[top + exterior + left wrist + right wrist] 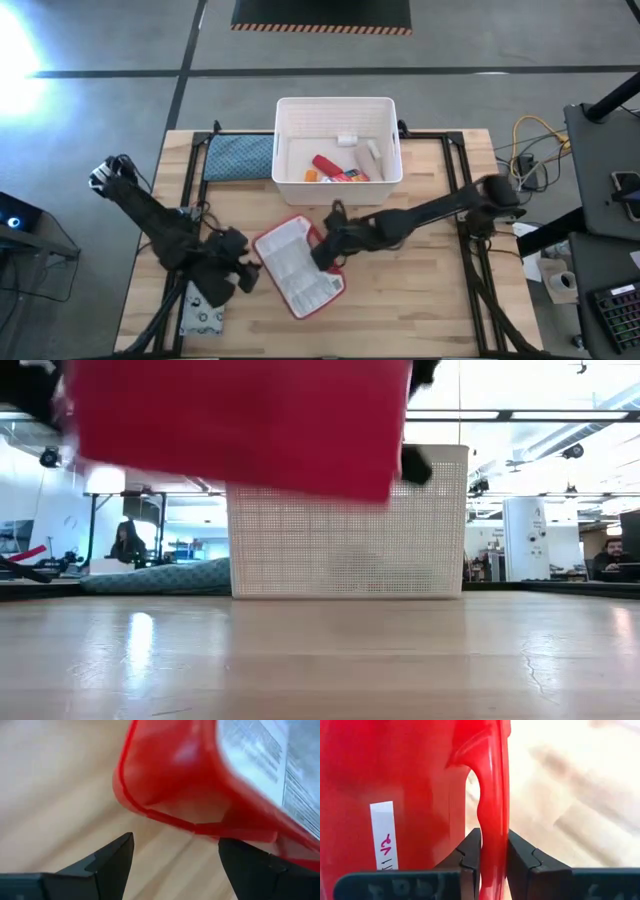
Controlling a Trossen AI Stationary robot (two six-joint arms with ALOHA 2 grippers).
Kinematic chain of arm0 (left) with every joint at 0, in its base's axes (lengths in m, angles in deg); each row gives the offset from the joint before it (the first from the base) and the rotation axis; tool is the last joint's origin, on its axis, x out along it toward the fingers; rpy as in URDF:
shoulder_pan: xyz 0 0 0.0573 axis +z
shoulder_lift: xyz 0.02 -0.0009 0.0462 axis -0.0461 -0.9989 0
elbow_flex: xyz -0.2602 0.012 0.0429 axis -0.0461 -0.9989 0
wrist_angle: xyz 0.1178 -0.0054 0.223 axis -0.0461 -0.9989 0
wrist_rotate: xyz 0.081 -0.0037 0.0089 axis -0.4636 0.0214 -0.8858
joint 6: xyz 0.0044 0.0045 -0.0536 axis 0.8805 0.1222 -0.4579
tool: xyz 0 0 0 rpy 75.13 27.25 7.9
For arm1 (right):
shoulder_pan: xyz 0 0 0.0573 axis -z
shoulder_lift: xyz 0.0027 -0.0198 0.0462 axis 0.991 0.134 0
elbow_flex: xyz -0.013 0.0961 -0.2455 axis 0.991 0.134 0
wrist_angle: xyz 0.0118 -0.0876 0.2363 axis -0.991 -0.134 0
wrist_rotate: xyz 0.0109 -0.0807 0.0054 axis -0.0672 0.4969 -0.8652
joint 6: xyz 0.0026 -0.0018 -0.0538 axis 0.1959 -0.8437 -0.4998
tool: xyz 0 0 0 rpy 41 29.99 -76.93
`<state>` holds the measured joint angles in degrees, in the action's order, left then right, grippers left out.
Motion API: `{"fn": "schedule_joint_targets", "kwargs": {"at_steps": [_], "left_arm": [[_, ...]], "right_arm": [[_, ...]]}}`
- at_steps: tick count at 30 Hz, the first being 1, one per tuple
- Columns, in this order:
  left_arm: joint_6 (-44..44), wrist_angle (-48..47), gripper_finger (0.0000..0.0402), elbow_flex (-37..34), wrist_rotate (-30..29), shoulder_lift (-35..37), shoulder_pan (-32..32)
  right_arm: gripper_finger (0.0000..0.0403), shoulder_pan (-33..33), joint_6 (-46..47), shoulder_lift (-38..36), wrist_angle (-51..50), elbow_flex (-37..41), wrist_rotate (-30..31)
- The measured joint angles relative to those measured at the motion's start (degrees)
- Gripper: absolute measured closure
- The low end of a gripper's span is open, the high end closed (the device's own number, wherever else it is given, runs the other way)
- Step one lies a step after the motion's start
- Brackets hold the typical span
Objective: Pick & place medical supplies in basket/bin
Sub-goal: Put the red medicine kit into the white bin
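The flat red-edged case [298, 265] with its clear ribbed front up is in the air over the table's middle; the low view shows its red underside [240, 425] clear of the wood. My right gripper [325, 250] is shut on the case's right side. My left gripper [246, 272] is open at the case's left corner [150, 805], its fingers to either side below it. The white slotted tub [338, 180] stands behind and holds a red cylinder [335, 170] and small white tubes [372, 152]. The grey-white pouch [203, 318] lies at the near left. My right gripper pinches the case's thin red rim [492, 837] between its two fingers, on the side toward the table's right. The fingers come slanting down from the right. The case is lifted clear of the table and tilted a little. My left gripper: whether one finger [250, 865] touches the case's edge, I cannot tell.
The blue quilted pad [238, 157] lies left of the tub at the far edge. Bare wood [320, 660] lies under and in front of the case. People sit in the room beyond the table [128, 542].
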<state>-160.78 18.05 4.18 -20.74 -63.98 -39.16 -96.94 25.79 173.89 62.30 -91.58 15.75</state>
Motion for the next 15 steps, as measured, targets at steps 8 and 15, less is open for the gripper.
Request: {"fn": "schedule_joint_targets", "kwargs": {"at_steps": [8,15], "left_arm": [[7.4,-10.7,0.0132,21.6,-34.9,0.0,-7.9],[22.0,-10.7,0.0132,30.2,-44.0,0.0,-8.8]], "right_arm": [[0.0357,-2.8,-4.7,-17.7,-6.0,0.0,26.5],[0.0357,6.9,-8.9,-29.2,-10.0,-0.3,47.7]]}}
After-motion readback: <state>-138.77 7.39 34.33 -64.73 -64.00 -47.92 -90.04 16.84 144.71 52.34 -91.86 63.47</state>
